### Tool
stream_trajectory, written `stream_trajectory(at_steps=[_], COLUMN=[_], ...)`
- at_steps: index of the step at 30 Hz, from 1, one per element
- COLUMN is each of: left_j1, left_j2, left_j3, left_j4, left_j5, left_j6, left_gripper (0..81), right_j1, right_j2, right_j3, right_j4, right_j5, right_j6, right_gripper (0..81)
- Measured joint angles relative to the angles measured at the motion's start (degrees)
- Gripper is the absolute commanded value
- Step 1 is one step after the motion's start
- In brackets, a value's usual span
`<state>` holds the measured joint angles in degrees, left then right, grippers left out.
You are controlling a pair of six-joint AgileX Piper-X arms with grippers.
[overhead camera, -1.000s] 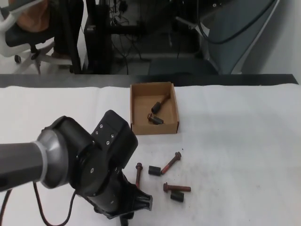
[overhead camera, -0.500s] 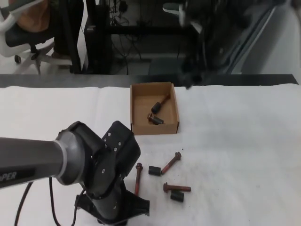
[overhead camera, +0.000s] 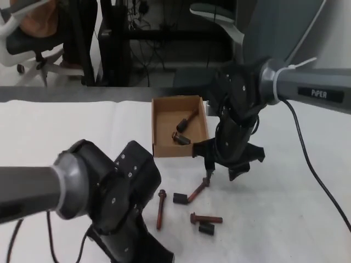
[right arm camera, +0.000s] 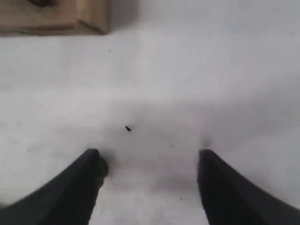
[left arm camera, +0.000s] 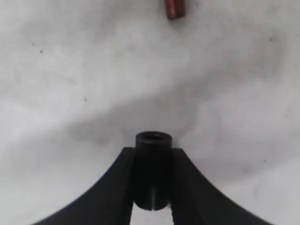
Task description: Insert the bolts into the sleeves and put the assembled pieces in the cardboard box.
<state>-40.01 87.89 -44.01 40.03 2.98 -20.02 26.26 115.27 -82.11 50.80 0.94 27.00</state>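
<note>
**Left hand grips a sleeve; right hand open over a bolt**

The parts look small, hard and light. The bolts (overhead camera: pixel 198 190) are stiff metal with a head at one end. They are likely to roll or skid on the cloth-covered surface (overhead camera: pixel 285 208) if nudged sideways. The best hold on a bolt is probably across the shank near the head, which leaves the far end free to enter a bore. The sleeves are short smooth cylinders and may twist in a loose grip. They are best pinched on the side wall, with the open end left clear.

The left hand (left arm camera: pixel 153 154) has just such a hold. Its fingers are closed on the sides of a black sleeve (left arm camera: pixel 152 187), whose bore points outward, unobstructed, over the surface. A bolt tip (left arm camera: pixel 175 8) lies farther off.

The right hand (overhead camera: pixel 222 171) hangs low just in front of the box (overhead camera: pixel 181 148), its fingers spread wide and holding nothing. In the right wrist view, bare cloth lies between the fingers (right arm camera: pixel 91 178). In the high view, one fingertip is right by the head of the middle bolt. I cannot tell whether it touches.

Three bolts and two loose sleeves (overhead camera: pixel 180 198) lie on the surface near the front of the box. Two assembled pieces (overhead camera: pixel 182 138) already lie inside it.
</note>
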Motion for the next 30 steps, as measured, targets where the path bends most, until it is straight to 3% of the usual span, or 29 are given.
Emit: stream_trajectory(at_steps=[7,9,11,14,15,22,24,28,30], left_j1=[0.0,0.0,0.0,0.0,0.0,0.0,0.0,0.0,0.0], left_j2=[-8.0,-9.6,-11.0,-12.7,-13.1,-15.2,-15.7,-16.0,-16.0], left_j3=[0.0,0.0,0.0,0.0,0.0,0.0,0.0,0.0,0.0], left_j4=[4.0,5.6,7.4,9.7,10.4,11.6,12.0,13.7,14.9], left_j5=[0.1,0.3,0.3,0.3,0.3,0.3,0.3,1.0,1.4], left_j6=[4.3,5.7,7.3,9.4,10.1,13.5,14.1,15.6,16.3], left_gripper=[1.8,1.8,1.8,1.8,1.8,1.8,1.8,1.8,1.8], right_j1=[3.9,4.9,5.9,7.4,7.8,8.7,8.7,8.7,8.7], right_j2=[0.3,0.4,0.4,0.4,0.4,0.4,0.4,0.4,0.4], right_j3=[0.8,0.8,0.8,0.8,0.8,0.8,0.8,0.8,0.8], right_j4=[-7.7,-8.3,-8.4,-8.8,-8.8,-9.2,-8.4,-7.2,-6.8], right_j5=[-1.4,-1.6,-0.9,1.0,1.9,4.6,4.7,5.3,5.8], right_j6=[10.8,13.1,14.6,15.9,16.0,16.6,16.6,16.4,16.4], right_gripper=[57.4,52.8,38.6,1.8,0.1,3.6,12.0,39.2,44.4])
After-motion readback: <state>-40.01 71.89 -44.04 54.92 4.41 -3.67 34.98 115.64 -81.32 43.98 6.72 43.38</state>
